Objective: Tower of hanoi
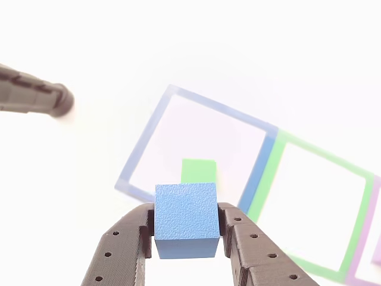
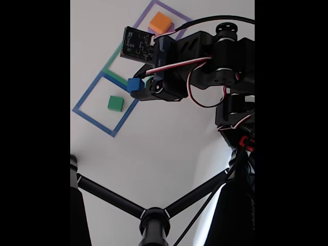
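My gripper point(image 1: 186, 229) is shut on the blue cube point(image 1: 186, 219), one finger on each side, and holds it above the table. In the fixed view the same blue cube point(image 2: 134, 84) hangs at the gripper's point(image 2: 136, 86) tip over the right edge of the blue square outline point(image 2: 87, 97). The green block point(image 2: 116, 103) lies flat inside that blue outline; in the other view the green block point(image 1: 199, 170) shows just beyond the held cube. The orange block point(image 2: 160, 22) rests on a purple slab point(image 2: 170, 28) inside the purple outline point(image 2: 148, 9).
A green square outline point(image 1: 357, 214) lies between the blue and purple ones. A dark rod end point(image 1: 41, 98) juts in from the left in the other view. A black tripod point(image 2: 154, 218) stands at the front of the fixed view.
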